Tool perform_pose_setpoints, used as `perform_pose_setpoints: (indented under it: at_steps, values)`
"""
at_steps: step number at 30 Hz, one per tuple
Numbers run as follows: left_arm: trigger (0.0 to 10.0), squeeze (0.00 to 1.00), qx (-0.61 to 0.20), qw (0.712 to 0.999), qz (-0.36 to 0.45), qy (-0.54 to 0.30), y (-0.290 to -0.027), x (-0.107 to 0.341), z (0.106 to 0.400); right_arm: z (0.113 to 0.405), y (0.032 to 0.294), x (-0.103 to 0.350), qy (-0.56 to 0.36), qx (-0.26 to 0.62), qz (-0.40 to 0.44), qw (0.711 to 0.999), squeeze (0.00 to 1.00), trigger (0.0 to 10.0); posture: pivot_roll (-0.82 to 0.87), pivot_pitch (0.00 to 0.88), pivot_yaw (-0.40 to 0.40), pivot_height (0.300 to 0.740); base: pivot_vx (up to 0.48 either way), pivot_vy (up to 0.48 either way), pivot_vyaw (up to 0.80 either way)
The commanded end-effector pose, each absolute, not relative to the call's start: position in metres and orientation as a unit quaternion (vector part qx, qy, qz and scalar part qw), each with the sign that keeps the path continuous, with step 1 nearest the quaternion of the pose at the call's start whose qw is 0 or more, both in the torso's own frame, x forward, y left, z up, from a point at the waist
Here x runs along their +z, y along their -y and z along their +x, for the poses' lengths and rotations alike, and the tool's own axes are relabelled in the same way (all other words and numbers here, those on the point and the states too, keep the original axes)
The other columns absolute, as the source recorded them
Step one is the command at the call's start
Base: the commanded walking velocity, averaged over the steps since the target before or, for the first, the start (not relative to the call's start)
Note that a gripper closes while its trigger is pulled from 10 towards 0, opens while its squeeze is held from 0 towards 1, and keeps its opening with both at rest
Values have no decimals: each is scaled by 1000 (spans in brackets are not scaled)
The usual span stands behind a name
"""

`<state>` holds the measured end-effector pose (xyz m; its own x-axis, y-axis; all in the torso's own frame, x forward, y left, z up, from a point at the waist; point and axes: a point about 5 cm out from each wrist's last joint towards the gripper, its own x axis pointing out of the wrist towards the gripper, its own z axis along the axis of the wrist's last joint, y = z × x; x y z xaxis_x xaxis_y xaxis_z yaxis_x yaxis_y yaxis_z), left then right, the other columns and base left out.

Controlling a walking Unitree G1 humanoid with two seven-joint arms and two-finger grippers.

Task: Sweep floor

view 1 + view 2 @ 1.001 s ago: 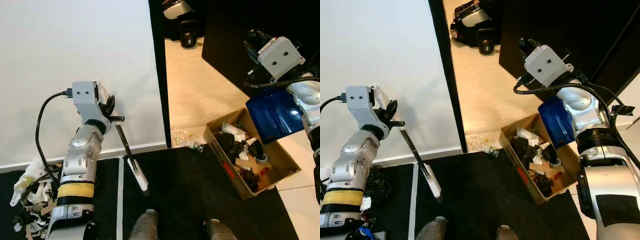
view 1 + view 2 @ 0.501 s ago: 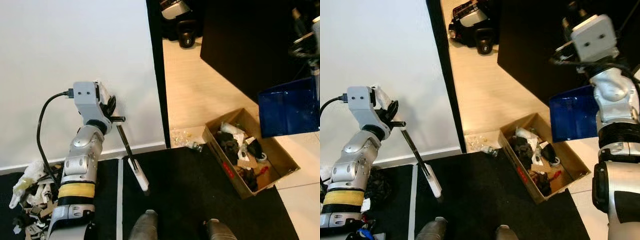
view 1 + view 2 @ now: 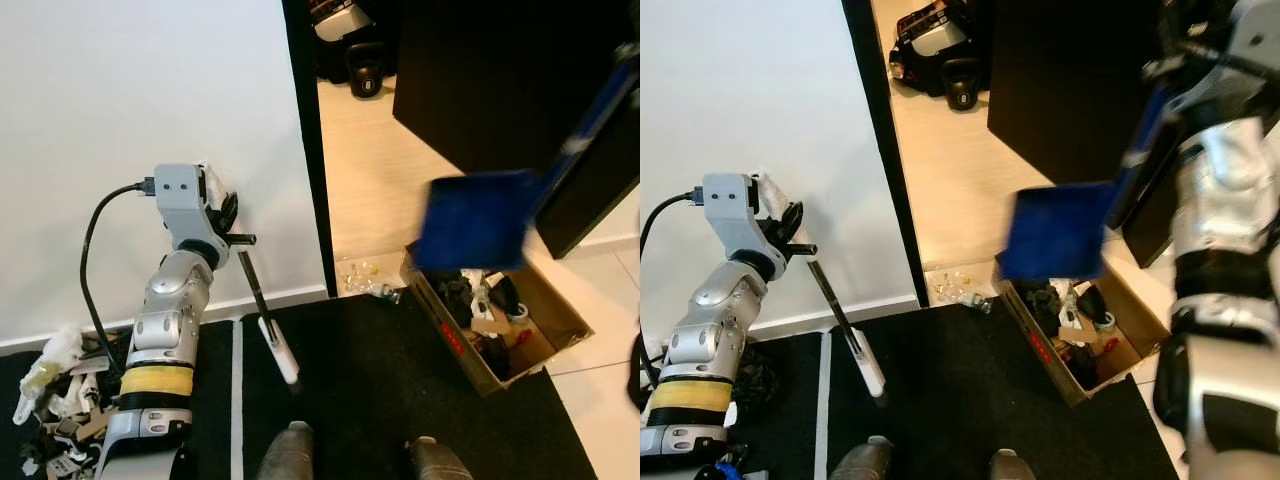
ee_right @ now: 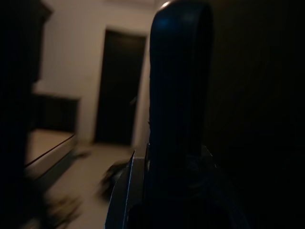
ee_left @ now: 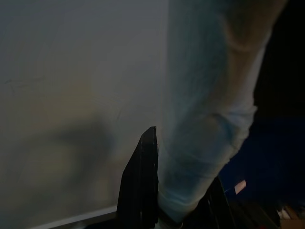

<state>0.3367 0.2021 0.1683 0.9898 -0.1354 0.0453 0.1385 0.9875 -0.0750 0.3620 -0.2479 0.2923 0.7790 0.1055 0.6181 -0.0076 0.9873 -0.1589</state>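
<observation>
Landmark: open brown cardboard box (image 3: pixel 545 330) holding dark and pale rubbish, sitting where the black carpet mat (image 3: pixel 380 390) meets the pale wooden floor (image 3: pixel 375 170).

Dustpan: blue, flat-bladed, smooth plastic dustpan (image 3: pixel 472 218) hanging tilted just above the box's far-left corner, blurred by motion, long handle running up and away to the right.

Right gripper: right gripper (image 4: pixel 174 157) clenching the dustpan's rounded handle; wrist view dark, contact itself partly hidden.

Left gripper: left gripper (image 3: pixel 222 215) grasping the top of a thin black-shafted broom with a white head (image 3: pixel 262 315), well to the left of the box, against the white wall (image 3: pixel 150 120).

Broom head: resting on the mat, well apart from the box.

Loose litter: small clear crumpled wrappers (image 3: pixel 365 275) lying on the wooden floor just beside the box's left end; mixed pile of white and dark scraps (image 3: pixel 55 400) lying far left of the box, by the wall.

Risk, spill: pan swinging over the box's edge rather than its middle; judging that any remaining contents could be dropping onto the mat.

Risk, knock: rigid pan edge passing close to light cardboard; likely shifting or tipping the box.

Risk, broom: slender shaft held only at its top; possibly swinging against the wall.

Progress: judging the sweep unfinished, with both litter patches remaining.
</observation>
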Motion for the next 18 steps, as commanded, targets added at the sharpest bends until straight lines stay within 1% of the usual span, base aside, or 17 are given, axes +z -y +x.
perform_pose_setpoints:
  at_steps: [1, 2, 4, 5, 8, 9, 11, 14, 16, 17, 18]
  values:
    - [10000, 0, -61, 997, -39, 24, -206, 165, 333, 356, 243, 298, 348, 35, -73, 934, 0, 10000, 101, 162, 48, 740, 0, 0, 0]
    - [10000, 0, -61, 997, -39, 24, -206, 165, 333, 356, 243, 298, 348, 35, -73, 934, 0, 10000, 101, 162, 48, 740, 0, 0, 0]
    - [10000, 0, -60, 997, -37, 21, -207, 165, 333, 354, 232, 281, 325, 51, -46, 943, 0, 10000, 97, 165, 47, 740, 0, 0, 0]
    - [10000, 0, -60, 997, -37, 21, -207, 165, 333, 354, 232, 281, 325, 51, -46, 943, 0, 10000, 97, 165, 47, 740, 0, 0, 0]
    - [10000, 0, -58, 997, -50, 15, -206, 162, 333, 349, 218, 258, 286, 64, -3, 956, 0, 10000, 91, 165, 44, 740, 0, 0, 0]
    - [10000, 0, -58, 997, -50, 15, -206, 162, 333, 349, 218, 258, 286, 64, -3, 956, 0, 10000, 91, 165, 44, 740, 0, 0, 0]
    - [10000, 0, -69, 995, -67, 1, -202, 157, 332, 344, 209, 242, 253, 70, 11, 965, 0, 10000, 92, 165, 42, 740, 0, 0, 0]
    - [10000, 0, -75, 995, -68, -6, -200, 155, 330, 341, 205, 233, 238, 72, 15, 969, 0, 10000, 91, 166, 41, 740, 0, 0, 0]
    - [10000, 0, -66, 994, -82, -21, -201, 146, 325, 334, 192, 202, 193, 75, 36, 978, 0, 10000, 97, 170, 37, 740, 0, 0, 0]
    - [10000, 0, -66, 994, -82, -21, -201, 146, 325, 334, 192, 202, 193, 75, 36, 978, 0, 10000, 97, 170, 37, 740, 0, 0, 0]
    - [10000, 0, -60, 994, -85, -26, -202, 144, 324, 331, 188, 192, 178, 76, 42, 980, 0, 10000, 97, 171, 37, 740, 0, 0, 0]
